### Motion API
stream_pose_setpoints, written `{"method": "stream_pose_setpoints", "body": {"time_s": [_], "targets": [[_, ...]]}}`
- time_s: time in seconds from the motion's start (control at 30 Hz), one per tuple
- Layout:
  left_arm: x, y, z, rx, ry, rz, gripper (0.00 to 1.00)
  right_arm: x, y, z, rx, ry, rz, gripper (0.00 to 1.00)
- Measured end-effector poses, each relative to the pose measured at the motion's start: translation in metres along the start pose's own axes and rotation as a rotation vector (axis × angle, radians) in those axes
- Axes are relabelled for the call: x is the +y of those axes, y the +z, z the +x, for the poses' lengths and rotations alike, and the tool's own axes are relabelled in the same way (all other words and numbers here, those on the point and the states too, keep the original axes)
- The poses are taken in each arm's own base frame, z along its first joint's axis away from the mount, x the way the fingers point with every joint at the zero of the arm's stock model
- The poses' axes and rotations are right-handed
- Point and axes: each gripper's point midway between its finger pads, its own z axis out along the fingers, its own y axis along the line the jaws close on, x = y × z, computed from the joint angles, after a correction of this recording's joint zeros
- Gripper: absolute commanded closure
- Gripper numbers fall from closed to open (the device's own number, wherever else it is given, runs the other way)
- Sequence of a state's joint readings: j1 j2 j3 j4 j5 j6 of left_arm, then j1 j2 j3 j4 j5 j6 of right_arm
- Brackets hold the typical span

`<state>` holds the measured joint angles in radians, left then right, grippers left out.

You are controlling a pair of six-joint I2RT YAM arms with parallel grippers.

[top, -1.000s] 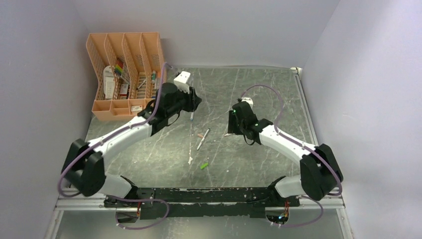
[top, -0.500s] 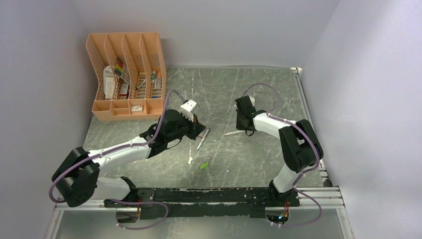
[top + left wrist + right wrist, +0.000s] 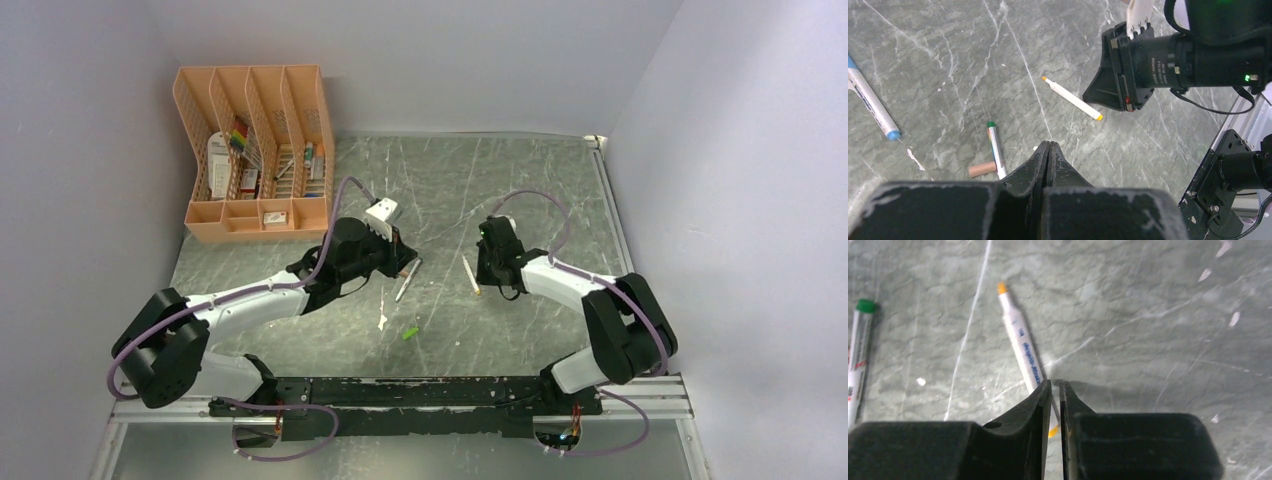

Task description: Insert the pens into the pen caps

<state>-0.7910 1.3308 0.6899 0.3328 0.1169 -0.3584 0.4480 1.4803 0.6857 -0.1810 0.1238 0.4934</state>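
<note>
Reaching for the orange-tipped pen looks like a job for your right end effector. The pen lies on the surface with one end under those near-closed, empty fingertips, its long axis running up-left away from them. Your left end effector (pinched together, holding nothing) hovers nearer the green-tipped pen and pink cap.

Robot lab test cell
Plain lilac walls box in a marbled table; two arms bolted to a black rail.
</note>
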Motion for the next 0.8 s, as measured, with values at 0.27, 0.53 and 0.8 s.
{"method": "stream_pose_setpoints", "body": {"time_s": [0.27, 0.53, 0.8], "targets": [[0.000, 0.001, 0.001, 0.002, -0.021, -0.001, 0.93, 0.019, -0.017, 0.006, -0.018, -0.005, -0.066, 0.47], [0.001, 0.000, -0.002, -0.009, -0.023, -0.011, 0.93, 0.035, -0.010, 0.009, -0.001, -0.052, -0.050, 0.46], [0.003, -0.005, -0.008, -0.026, -0.017, -0.031, 0.69, 0.047, 0.006, 0.008, 0.015, -0.109, 0.030, 0.84]]}}
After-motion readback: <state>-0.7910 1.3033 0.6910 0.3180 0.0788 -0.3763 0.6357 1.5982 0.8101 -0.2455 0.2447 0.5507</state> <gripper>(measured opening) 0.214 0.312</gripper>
